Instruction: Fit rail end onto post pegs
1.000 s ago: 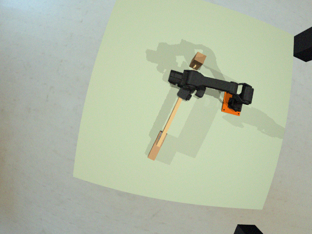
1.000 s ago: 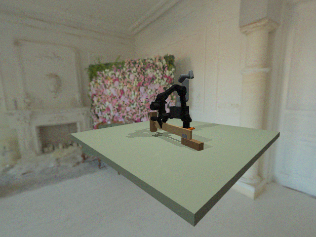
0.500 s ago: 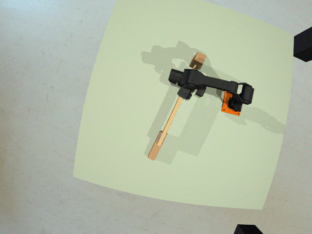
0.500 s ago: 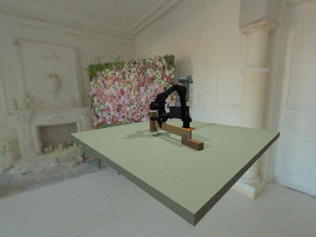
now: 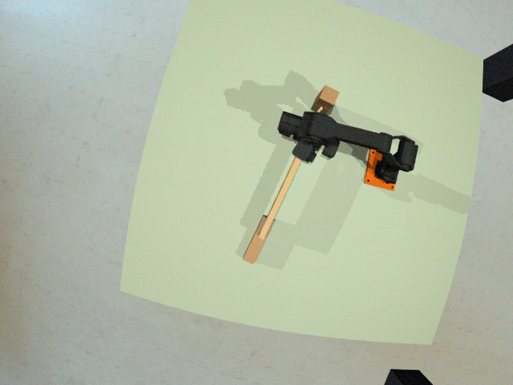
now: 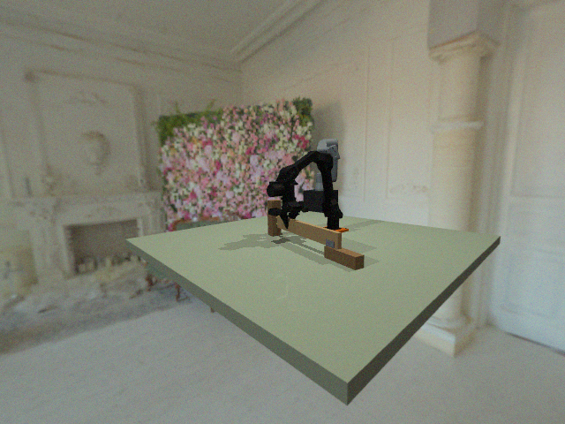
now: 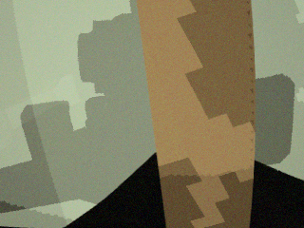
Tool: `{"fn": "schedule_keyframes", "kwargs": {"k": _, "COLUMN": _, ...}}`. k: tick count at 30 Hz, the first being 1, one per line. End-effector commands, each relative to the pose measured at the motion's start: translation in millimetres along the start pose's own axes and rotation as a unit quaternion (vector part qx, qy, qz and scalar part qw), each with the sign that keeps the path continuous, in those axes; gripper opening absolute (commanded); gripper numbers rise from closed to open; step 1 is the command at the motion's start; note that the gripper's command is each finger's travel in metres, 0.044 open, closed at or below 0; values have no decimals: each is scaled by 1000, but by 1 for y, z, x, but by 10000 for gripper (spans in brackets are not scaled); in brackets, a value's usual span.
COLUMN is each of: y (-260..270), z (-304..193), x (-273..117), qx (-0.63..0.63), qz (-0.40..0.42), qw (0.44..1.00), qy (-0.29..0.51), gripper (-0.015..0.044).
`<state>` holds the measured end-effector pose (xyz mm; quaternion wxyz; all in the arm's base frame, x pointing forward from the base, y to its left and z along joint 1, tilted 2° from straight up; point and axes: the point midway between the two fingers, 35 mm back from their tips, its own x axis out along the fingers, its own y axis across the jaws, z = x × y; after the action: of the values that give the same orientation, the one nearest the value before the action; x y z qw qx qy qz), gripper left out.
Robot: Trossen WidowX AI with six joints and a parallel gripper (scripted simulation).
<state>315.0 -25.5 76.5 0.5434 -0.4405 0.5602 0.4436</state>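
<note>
Rail: the long wooden rail (image 5: 283,188) (image 6: 310,230) (image 7: 204,142) runs from the centre of the top view toward lower left, its near end hidden under the arm; it looks raised off the table (image 5: 199,199) (image 6: 297,283) (image 7: 52,52) and roughly level.
Claw: the claw (image 5: 304,151) (image 6: 286,223) (image 7: 188,159) is pinching the rail by its two sides, near the post end, probably so that end can be steered.
Bracket: the bracket (image 5: 263,221) (image 6: 330,243) on the footboard block (image 5: 251,250) (image 6: 347,257) keeps the far end propped.
Post: the post (image 5: 328,95) (image 6: 273,219) stands upright, upper centre of the top view.
Pegs: pale wood of the pegs (image 5: 320,109) shows beside it, so seating seems unfinished; hole alignment cannot be told.
Next: likely slide the rail along its length, grip kept until it meets the post.
</note>
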Motion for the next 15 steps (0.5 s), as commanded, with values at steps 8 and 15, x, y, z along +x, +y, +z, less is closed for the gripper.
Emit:
{"fn": "schedule_keyframes", "kwargs": {"k": 8, "y": 0, "z": -5, "x": -2, "qx": -1, "qz": -3, "qw": 1000, "qy": -1, "gripper": 0}}
{"fn": "schedule_keyframes", "kwargs": {"k": 15, "y": 0, "z": -7, "x": -2, "qx": -1, "qz": -3, "qw": 1000, "qy": -1, "gripper": 0}}
